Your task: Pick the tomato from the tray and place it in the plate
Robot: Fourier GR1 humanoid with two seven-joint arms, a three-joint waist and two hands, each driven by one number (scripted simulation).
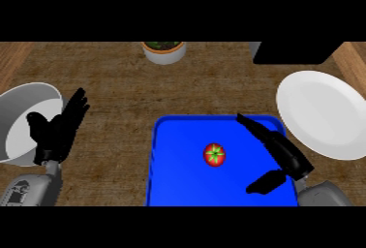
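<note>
- Tomato (214,154) sat red and round near the middle of the blue tray (172,169), green stem star facing up, nothing touching it.
- The right hand (282,152) hung over the tray's right side, fingers straight and pointing to the far edge, thumb spread out toward the near left. Open it was, holding nothing, and just beside the tomato with a clear gap between them.
- Over on the left, the left hand (57,131) rested open, fingers up, in front of a grey bowl (22,111). No part in this play.
- The white plate (322,111) waited to the right of the tray, its near-left rim close by the tray's far right corner, bare and ready.
- Farther off stood a small potted plant (164,51) and a black box (297,52) along the far edge of the wooden counter (121,87).
- Handling, by my reckoning: a light thing, smooth-skinned and likely slippery, soft enough to bruise if squeezed hard, and round enough to roll on that flat tray.
- Best hold looked to be across its widest middle, thumb on the near side, fingers on the far, coming in low so it could not squirt out.
- The grasp was not yet made; the hand needed to slide left and close around it before any lift toward the plate.
</note>
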